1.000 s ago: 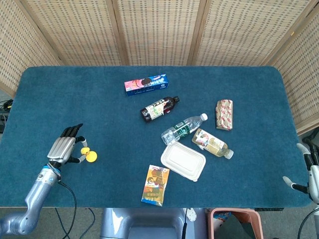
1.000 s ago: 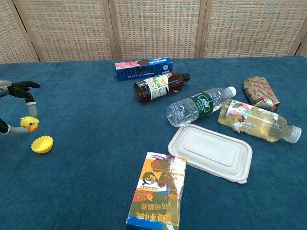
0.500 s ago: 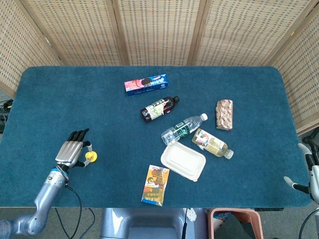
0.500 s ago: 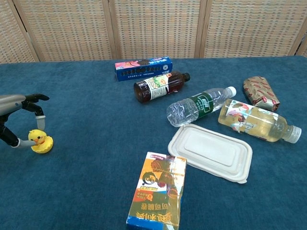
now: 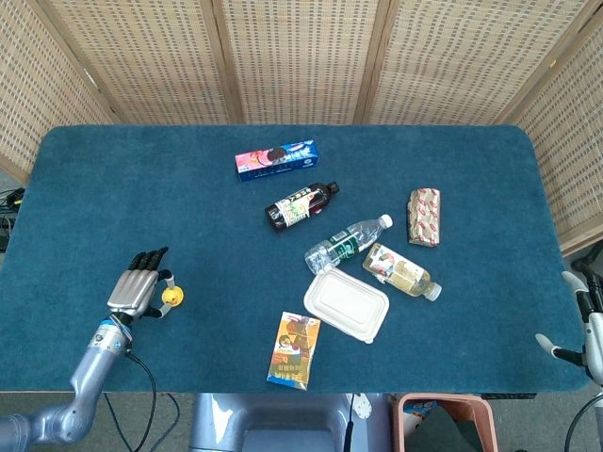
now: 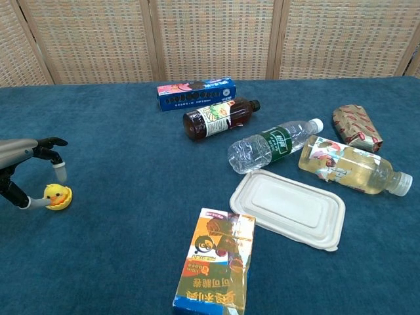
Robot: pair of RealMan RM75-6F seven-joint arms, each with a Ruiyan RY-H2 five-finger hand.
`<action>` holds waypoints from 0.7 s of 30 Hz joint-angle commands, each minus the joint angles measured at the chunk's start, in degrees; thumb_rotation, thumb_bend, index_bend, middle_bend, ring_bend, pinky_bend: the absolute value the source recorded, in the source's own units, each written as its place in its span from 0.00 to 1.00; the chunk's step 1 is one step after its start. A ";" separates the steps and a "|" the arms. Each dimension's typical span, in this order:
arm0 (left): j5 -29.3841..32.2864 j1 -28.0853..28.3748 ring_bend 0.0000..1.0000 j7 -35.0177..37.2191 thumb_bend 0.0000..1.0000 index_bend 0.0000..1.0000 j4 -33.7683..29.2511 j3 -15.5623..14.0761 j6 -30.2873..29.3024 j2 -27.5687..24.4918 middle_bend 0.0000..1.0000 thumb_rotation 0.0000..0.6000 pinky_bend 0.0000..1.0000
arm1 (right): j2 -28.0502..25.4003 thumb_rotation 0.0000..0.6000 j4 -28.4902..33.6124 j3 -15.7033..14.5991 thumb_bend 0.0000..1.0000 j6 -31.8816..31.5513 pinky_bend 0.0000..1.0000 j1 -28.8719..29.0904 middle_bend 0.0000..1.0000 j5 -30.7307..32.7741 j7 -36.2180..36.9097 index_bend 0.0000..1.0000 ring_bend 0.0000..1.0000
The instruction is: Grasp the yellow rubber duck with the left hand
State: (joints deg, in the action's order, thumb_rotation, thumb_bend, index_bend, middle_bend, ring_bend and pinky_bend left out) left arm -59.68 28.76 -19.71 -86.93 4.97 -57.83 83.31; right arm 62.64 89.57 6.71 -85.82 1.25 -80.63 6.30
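Observation:
The yellow rubber duck (image 6: 57, 195) sits in a shallow yellow cup on the blue cloth at the near left; in the head view the duck (image 5: 171, 297) shows as a small yellow spot. My left hand (image 5: 137, 290) lies just left of it and has let go of it. In the chest view the left hand (image 6: 23, 172) has its thumb tip against the duck's side and a white-tipped finger (image 6: 60, 172) arched close over its head. My right hand (image 5: 584, 325) hangs off the table's near right edge, fingers apart and holding nothing.
Mid-table lie a blue biscuit box (image 5: 275, 158), a dark bottle (image 5: 300, 204), a clear water bottle (image 5: 347, 241), a tea bottle (image 5: 402, 271), a white lidded container (image 5: 347, 305), a carton (image 5: 294, 350) and a wrapped pack (image 5: 423, 216). Bare cloth separates them from the duck.
The left hand carried the duck down and rightward onto the yellow cup, where it now rests. In the last half second both shifted slightly right. The right hand barely moved.

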 commanded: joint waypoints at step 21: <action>-15.49 -11.80 0.00 15.16 0.00 0.00 -9.53 -0.51 -19.93 -15.89 0.00 1.00 0.00 | -0.19 1.00 0.39 -0.02 0.00 -0.89 0.00 -0.32 0.00 -0.47 -0.11 0.00 0.00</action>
State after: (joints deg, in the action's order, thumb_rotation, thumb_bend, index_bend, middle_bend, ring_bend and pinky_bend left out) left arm -71.91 20.43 -5.92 -95.39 5.54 -72.89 70.13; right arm 62.45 89.96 6.69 -86.70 0.94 -81.10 6.19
